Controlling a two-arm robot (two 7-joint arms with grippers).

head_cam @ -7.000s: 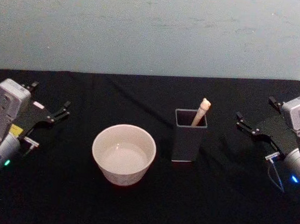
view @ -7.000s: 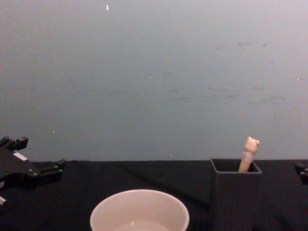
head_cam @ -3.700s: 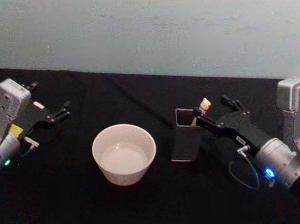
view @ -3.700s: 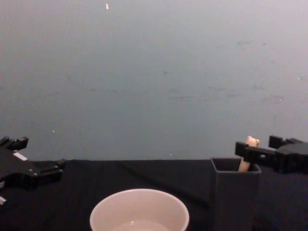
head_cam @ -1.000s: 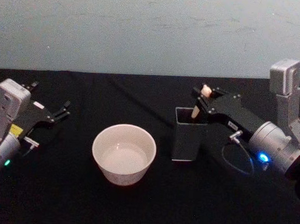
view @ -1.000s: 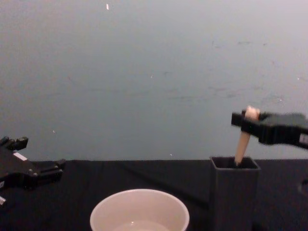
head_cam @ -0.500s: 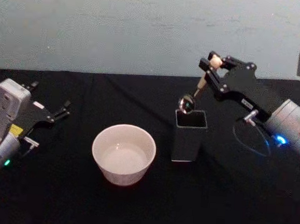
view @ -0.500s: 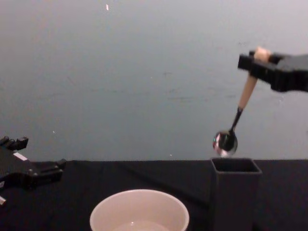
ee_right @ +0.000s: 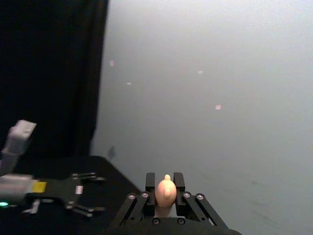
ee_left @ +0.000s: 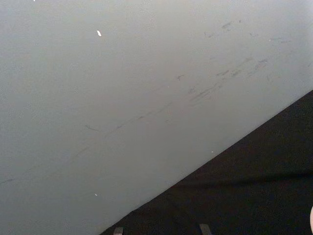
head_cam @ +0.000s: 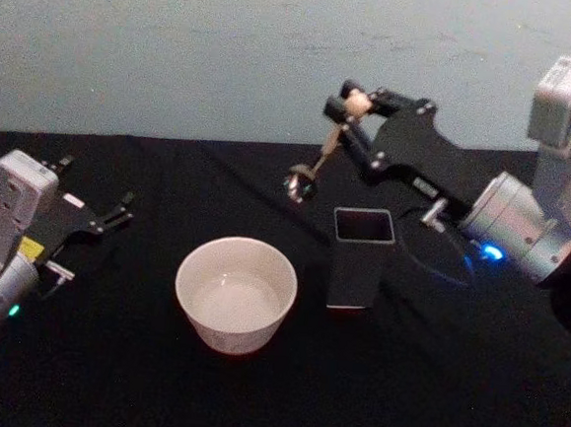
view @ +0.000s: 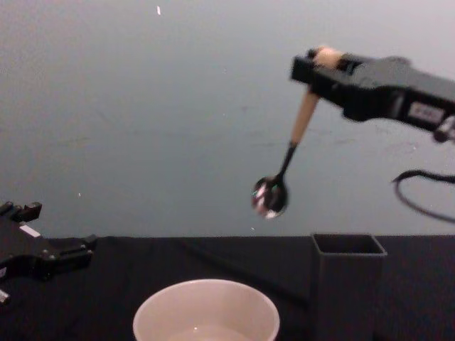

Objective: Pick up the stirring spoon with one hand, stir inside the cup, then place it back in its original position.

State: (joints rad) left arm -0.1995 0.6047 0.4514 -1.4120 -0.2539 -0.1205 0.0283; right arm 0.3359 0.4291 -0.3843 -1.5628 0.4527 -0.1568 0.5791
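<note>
My right gripper (head_cam: 354, 105) (view: 320, 62) is shut on the top of the stirring spoon (head_cam: 321, 159) (view: 291, 153), which hangs in the air with its shiny bowl down. The spoon is above and between the cream cup (head_cam: 235, 292) (view: 206, 311) and the dark grey holder box (head_cam: 359, 257) (view: 348, 281), clear of both. In the right wrist view the spoon's bear-head knob (ee_right: 166, 189) sits between the fingers. My left gripper (head_cam: 117, 211) (view: 75, 253) is parked at the left over the table, its fingers open and holding nothing.
The black tablecloth (head_cam: 106, 358) covers the table, with a pale blue-grey wall (head_cam: 180, 47) behind it. The cup stands left of the holder box with a small gap between them.
My right gripper has lifted the spoon out of the holder box and carried it left, so it now hangs closer to the cup. The left arm has not moved.
</note>
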